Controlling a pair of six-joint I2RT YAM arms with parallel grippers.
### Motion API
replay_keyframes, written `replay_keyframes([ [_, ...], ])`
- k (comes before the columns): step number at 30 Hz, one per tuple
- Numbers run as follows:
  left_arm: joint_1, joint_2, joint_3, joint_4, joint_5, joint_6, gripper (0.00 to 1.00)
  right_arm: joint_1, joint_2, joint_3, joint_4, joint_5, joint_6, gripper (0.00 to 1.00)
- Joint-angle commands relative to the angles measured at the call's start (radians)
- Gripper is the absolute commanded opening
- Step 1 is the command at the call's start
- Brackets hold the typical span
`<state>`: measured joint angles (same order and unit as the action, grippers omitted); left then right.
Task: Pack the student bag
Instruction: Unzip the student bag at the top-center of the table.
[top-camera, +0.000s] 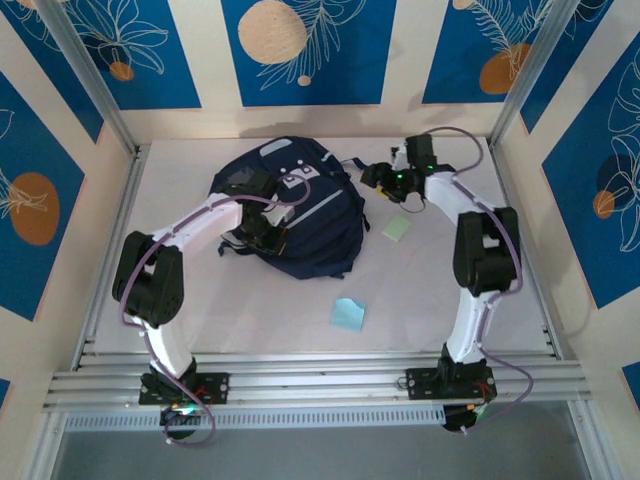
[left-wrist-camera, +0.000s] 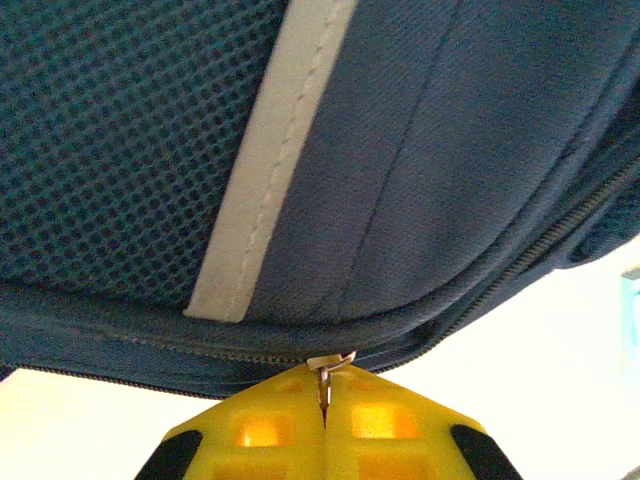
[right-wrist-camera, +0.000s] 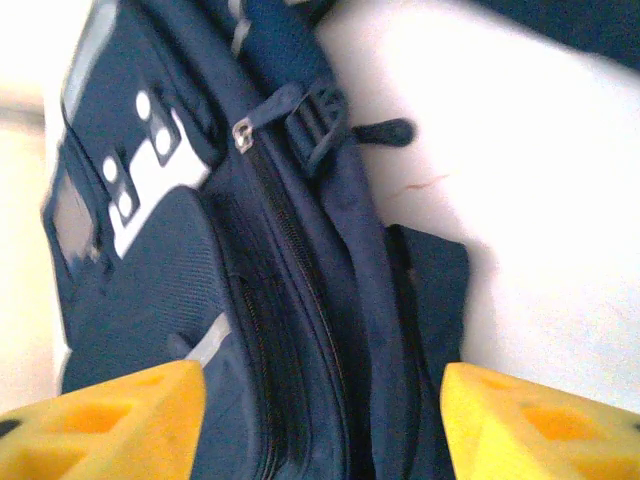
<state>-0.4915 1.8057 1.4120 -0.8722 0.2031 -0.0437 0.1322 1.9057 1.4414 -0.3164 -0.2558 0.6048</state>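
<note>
Navy student bag (top-camera: 322, 228); zip (left-wrist-camera: 327, 363) in left hand (left-wrist-camera: 324, 405)

Pairs white tubular links with bulky black joint housings on the left arm (top-camera: 195, 222) and the right arm (top-camera: 468, 325) alike. Sits on black base plates (top-camera: 182, 386). Trails thin lilac-grey cables (top-camera: 465, 132) in loops between base and wrist. Glows green from a small light (top-camera: 400, 179) in the black right wrist. Ends in bright yellow plastic: left fingers (left-wrist-camera: 262, 432) moulded with square recesses and flanked by black parts, right fingers (right-wrist-camera: 110, 420) blocky, with the same hollow pockets.
</note>
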Motion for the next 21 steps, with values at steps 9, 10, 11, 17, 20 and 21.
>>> replay_keyframes([
  [9,-0.041,0.070,0.055,0.016,0.084,-0.089,0.00,0.065,-0.276,-0.451,0.128,-0.065,0.218,0.74],
  [10,-0.041,0.069,0.052,0.023,0.087,-0.093,0.00,0.081,-0.273,-0.469,0.131,-0.068,0.226,0.75],
  [11,-0.041,0.068,0.048,0.031,0.086,-0.099,0.00,0.097,-0.267,-0.483,0.129,-0.066,0.233,0.77],
  [17,-0.042,0.059,0.021,0.093,0.094,-0.135,0.00,0.188,-0.215,-0.541,0.205,-0.069,0.305,0.77],
  [20,-0.042,0.060,0.012,0.105,0.092,-0.140,0.00,0.215,-0.180,-0.555,0.309,-0.048,0.364,0.65],
  [21,-0.042,0.059,0.009,0.108,0.088,-0.138,0.00,0.221,-0.170,-0.556,0.326,-0.036,0.374,0.55],
])
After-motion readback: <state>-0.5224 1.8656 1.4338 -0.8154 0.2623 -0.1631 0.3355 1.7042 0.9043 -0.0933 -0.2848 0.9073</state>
